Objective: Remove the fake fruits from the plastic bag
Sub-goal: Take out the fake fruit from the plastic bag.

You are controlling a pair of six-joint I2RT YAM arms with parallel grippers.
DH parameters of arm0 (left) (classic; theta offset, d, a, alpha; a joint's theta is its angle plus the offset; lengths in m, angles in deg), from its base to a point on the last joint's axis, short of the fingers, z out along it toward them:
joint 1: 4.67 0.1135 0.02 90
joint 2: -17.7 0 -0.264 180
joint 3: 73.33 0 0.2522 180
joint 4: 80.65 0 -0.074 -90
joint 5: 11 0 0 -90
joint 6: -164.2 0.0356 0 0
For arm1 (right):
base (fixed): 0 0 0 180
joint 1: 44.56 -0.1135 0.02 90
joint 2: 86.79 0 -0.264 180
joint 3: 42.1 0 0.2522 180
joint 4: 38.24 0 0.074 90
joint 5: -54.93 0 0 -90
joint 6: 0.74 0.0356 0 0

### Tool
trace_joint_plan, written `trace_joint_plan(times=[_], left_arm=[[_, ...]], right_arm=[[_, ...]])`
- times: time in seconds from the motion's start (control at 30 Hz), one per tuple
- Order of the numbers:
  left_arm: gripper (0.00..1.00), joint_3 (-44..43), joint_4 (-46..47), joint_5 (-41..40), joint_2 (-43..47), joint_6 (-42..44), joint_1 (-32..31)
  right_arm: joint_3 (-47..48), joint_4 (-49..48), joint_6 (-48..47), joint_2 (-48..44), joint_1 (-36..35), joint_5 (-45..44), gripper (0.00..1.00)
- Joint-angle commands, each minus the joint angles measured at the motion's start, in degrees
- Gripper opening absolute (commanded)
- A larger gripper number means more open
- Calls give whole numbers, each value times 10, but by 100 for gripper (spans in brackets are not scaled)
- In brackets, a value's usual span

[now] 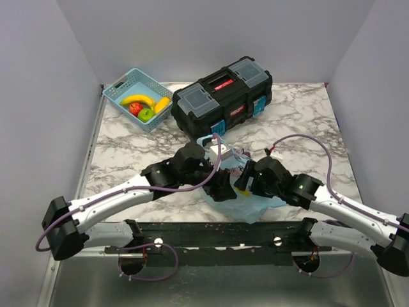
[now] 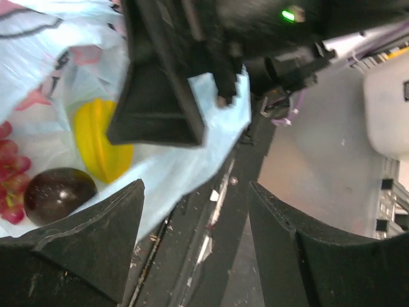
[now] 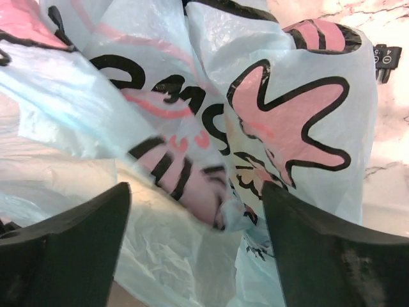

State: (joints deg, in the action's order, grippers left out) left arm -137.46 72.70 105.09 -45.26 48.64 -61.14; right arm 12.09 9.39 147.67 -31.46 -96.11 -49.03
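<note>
Top external view, reading from the left: the light-blue lattice basket (image 1: 117, 82) in the far-left corner already carries a banana (image 1: 137, 100), a red apple (image 1: 135, 108) and a green apple (image 1: 146, 114), so I judge the job partly done. My left gripper (image 1: 222, 184) sits at the near-left side of the plastic bag (image 1: 246, 208), fingers spread and nothing pinched. On its wrist camera I see red grapes (image 2: 7, 173), a dark round fruit (image 2: 59, 195) and a yellow fruit (image 2: 99, 144) inside the bag, up and left of the fingertips, near but not between them. I cannot tell whether I see them through the mouth or through the film. To do this step well I would swing those jaws left over the dark fruit, go in wide, and close on the fruit alone, keeping the thin film out of the pinch. The right gripper (image 1: 246, 174) is at the bag's right side, just beside the left one. Its fingers also stand apart, with printed film lying loose between and ahead of them, not clamped. I would have it catch the rim and hold the mouth open.
</note>
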Motion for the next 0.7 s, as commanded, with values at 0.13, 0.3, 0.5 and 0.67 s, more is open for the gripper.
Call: trace_joint_plan(times=[0.13,0.3,0.5,0.67], left_arm=[[65,-86,34,-69,-123,-12,4],[59,-88,56,-31,-172,-56,9],[56,9,117,13,-178,-98,53],[52,100,126,30,-160,-101,58]], right_arm=[[8,85,-31,-1,-1,38,94],[-27,31,-39,4,-4,98,94],[-73,4,14,10,-49,72,91],[-77,0,28,10,-51,47,71]])
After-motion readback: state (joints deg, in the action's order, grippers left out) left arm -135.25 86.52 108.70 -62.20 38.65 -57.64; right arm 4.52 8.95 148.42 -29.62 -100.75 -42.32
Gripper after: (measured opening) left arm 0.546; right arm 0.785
